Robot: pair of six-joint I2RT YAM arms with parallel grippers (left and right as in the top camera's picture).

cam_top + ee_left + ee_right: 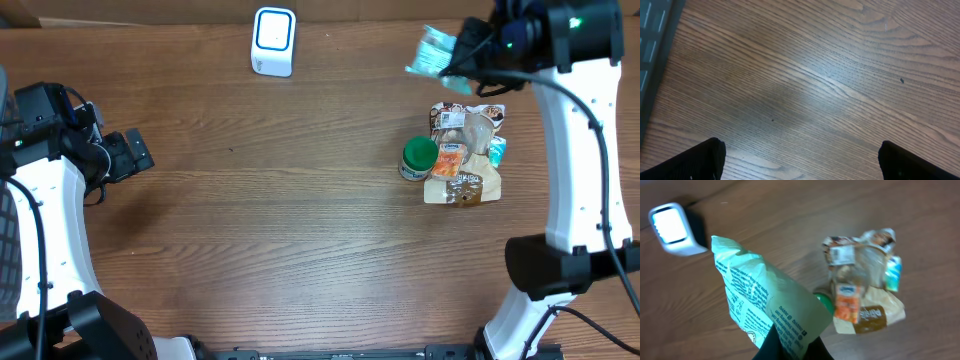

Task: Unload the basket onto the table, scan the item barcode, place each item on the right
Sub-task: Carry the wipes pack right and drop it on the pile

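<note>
— Why is your right gripper (464, 60) clamped on the green packet (436, 52), up in the air?
— So you can turn its print toward the white scanner (273, 40), well apart. Your left gripper (135, 152) waits, spread wide.

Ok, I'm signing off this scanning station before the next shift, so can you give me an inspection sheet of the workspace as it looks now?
Surface: brown wood-grain table, no spills seen.
Job's things: pale green printed plastic pouch held up off the table; white boxy scanner standing at the far edge.
Clutter: heap of snack packets on the right side, with a green-lidded jar against it.
Hands: left hand open and empty over bare wood; right hand shut on the pouch.
Cables: black cable running along the right arm.
Surroundings: dark grey slotted panel at the table's left edge.
</note>
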